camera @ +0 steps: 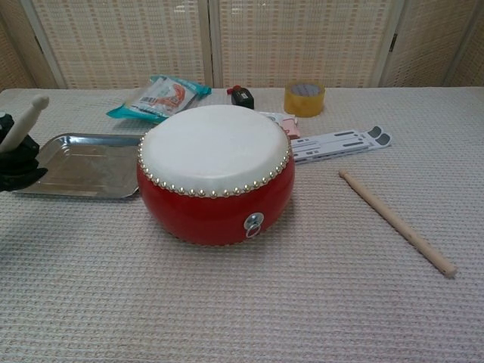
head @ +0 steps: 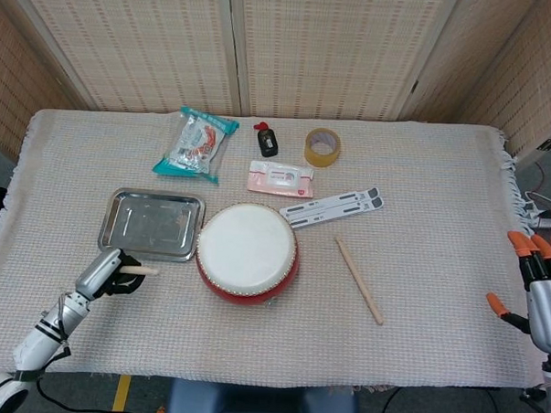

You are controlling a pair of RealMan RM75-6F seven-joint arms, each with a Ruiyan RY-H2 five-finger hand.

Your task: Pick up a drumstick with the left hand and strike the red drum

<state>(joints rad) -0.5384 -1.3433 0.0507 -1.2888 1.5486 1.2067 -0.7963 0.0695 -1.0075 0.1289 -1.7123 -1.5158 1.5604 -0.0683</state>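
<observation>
A: Where is the held drumstick (head: 141,270) relative to the red drum (head: 247,253)?

B: Left of the drum and apart from it, tip pointing toward it, clasped in the left hand (head: 114,274).

A: Task status?

B: Pick-up appears complete; the strike on the drumhead is not yet made.

A: The other items?

B: A second drumstick (head: 359,281) lies right of the drum. Far right of the drum, the right hand (head: 532,295) holds nothing, fingers apart.
</observation>
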